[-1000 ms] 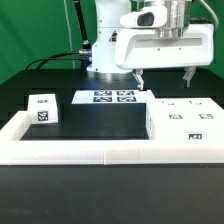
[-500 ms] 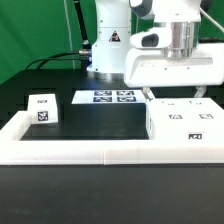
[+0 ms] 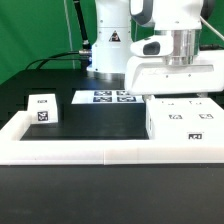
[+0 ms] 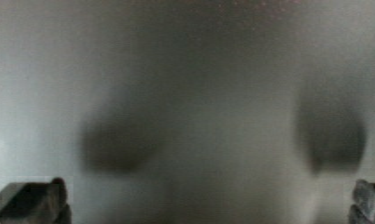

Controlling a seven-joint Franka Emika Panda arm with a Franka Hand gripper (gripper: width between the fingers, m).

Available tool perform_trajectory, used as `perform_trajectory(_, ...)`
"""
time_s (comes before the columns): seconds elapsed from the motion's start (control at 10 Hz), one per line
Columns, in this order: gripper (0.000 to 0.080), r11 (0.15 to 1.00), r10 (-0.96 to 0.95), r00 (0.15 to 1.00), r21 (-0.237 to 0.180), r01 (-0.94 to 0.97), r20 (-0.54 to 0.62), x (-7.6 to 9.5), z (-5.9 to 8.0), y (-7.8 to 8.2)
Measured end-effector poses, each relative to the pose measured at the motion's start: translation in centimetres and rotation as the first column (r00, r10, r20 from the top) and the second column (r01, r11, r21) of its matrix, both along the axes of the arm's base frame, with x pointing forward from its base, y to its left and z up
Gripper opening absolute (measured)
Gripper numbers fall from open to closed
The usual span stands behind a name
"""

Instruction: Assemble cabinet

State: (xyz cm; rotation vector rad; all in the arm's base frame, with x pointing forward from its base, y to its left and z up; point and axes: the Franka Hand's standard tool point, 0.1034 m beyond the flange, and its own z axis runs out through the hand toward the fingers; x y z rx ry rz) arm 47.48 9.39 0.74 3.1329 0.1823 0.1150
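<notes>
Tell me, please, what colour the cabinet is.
The cabinet is white with small black-and-white square tags, best seen in the exterior view.

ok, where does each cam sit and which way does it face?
Exterior view: off the arm, in front, facing its base across the black table; shows arm and end effector behind the cabinet.
Wrist view: on the wrist, facing along the open fingertips at a close, blurred pale surface; only fingertips show.
Shared: the end effector; probably the cabinet top.
</notes>
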Motion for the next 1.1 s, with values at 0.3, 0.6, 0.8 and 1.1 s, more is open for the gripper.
perform_trajectory(0.3,0.0797,1.000,-0.004,1.000,0.001,0.004,-0.001,0.0,0.0,-0.1)
perform_trajectory(0.6,0.0797,0.999,-0.040,0.999,0.003,0.040,0.004,1.9,0.0,-1.2)
perform_trajectory(0.8,0.0797,0.999,-0.035,0.999,0.004,0.035,0.014,2.9,0.0,-1.7)
perform_trajectory(1.1,0.0797,0.999,-0.043,0.999,0.009,0.043,0.017,3.0,0.0,-1.5)
